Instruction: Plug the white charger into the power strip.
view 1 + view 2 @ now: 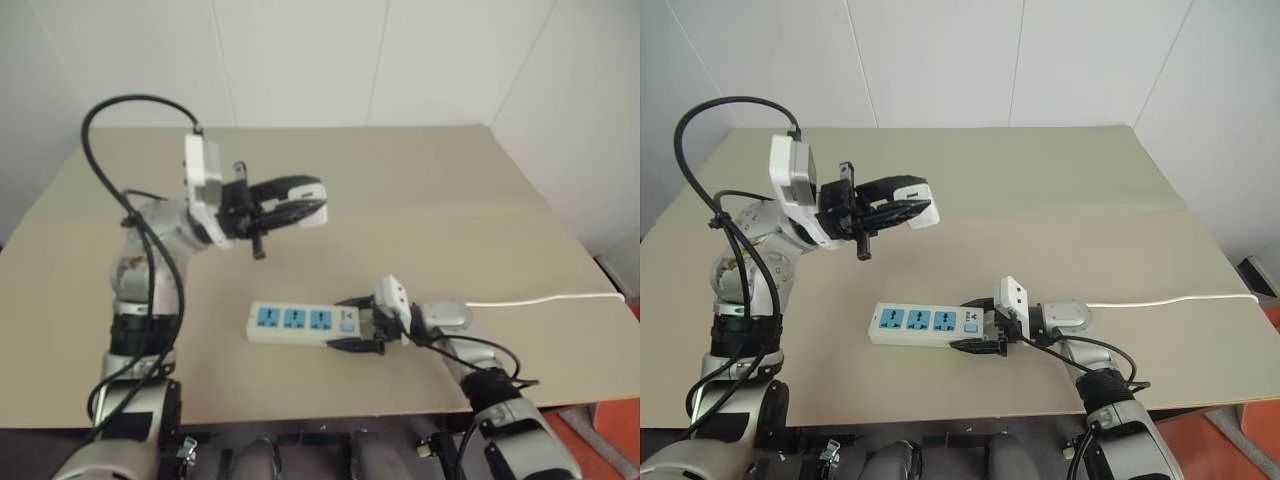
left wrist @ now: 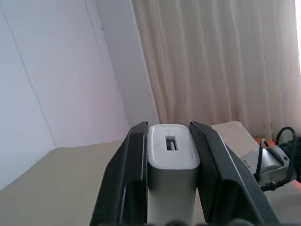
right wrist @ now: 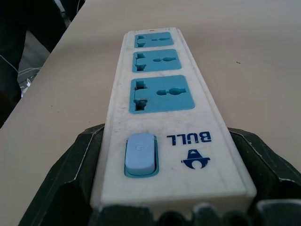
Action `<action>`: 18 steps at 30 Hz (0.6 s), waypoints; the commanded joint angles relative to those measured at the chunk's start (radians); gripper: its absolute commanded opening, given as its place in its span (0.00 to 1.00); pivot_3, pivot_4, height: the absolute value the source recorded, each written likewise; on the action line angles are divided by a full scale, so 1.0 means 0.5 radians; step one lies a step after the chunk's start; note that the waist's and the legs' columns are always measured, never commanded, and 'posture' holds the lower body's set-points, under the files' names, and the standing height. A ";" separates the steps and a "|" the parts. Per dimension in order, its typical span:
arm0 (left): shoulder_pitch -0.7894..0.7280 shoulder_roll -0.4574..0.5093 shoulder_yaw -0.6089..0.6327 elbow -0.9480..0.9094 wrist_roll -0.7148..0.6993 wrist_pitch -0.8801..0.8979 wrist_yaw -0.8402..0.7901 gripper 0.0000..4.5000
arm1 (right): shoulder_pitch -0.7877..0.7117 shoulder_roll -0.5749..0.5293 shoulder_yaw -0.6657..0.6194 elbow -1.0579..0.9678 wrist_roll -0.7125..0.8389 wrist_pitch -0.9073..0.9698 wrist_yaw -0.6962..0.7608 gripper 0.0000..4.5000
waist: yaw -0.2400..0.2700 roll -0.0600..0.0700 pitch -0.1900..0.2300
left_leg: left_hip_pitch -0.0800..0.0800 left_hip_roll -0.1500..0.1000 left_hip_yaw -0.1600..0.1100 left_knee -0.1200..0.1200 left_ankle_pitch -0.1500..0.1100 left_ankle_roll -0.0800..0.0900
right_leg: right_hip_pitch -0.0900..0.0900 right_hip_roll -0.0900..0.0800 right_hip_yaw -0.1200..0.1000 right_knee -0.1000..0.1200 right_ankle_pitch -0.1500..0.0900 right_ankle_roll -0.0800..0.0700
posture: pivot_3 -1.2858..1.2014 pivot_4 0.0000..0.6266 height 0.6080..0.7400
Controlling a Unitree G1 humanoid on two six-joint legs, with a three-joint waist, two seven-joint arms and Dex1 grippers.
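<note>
My left gripper [image 1: 305, 205] is raised above the table's left half, pointing right, and is shut on the white charger [image 1: 920, 212]. In the left wrist view the charger [image 2: 171, 155] sits squeezed between the two black fingers [image 2: 127, 179], its slotted end facing outward. The power strip [image 1: 295, 322] lies flat near the table's front edge, with three blue sockets [image 3: 160, 93] and a blue switch [image 3: 139, 153]. My right gripper [image 1: 362, 325] clasps the strip's switch end, one finger [image 3: 77, 174] on each long side. The charger hangs well above and behind the strip, apart from it.
The strip's thin white cable [image 1: 545, 298] runs right to the table's edge. The beige table [image 1: 450, 200] has a seam across its right half. White walls close in behind and to the right; a curtain [image 2: 221, 61] is seen in the left wrist view.
</note>
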 commanded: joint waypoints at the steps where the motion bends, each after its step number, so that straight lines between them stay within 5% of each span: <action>1: 0.064 0.013 -0.061 -0.120 -0.058 -0.095 -0.106 0.22 | 0.016 0.006 0.084 0.033 -0.036 0.022 0.057 0.77 | 0.000 0.000 0.000 | 0.000 0.000 0.000 0.000 0.000 0.000 | 0.001 0.000 0.000 0.000 0.000 0.000 | 0.52 0.24 1.00; 18: 0.435 0.098 -0.374 -0.071 0.026 -0.114 -0.331 0.22 | 0.038 -0.011 0.085 0.043 -0.055 -0.006 0.048 0.77 | 0.002 0.000 0.000 | 0.003 0.000 0.000 0.000 0.000 0.000 | 0.003 0.001 0.000 -0.002 0.000 0.000 | 0.52 0.24 1.00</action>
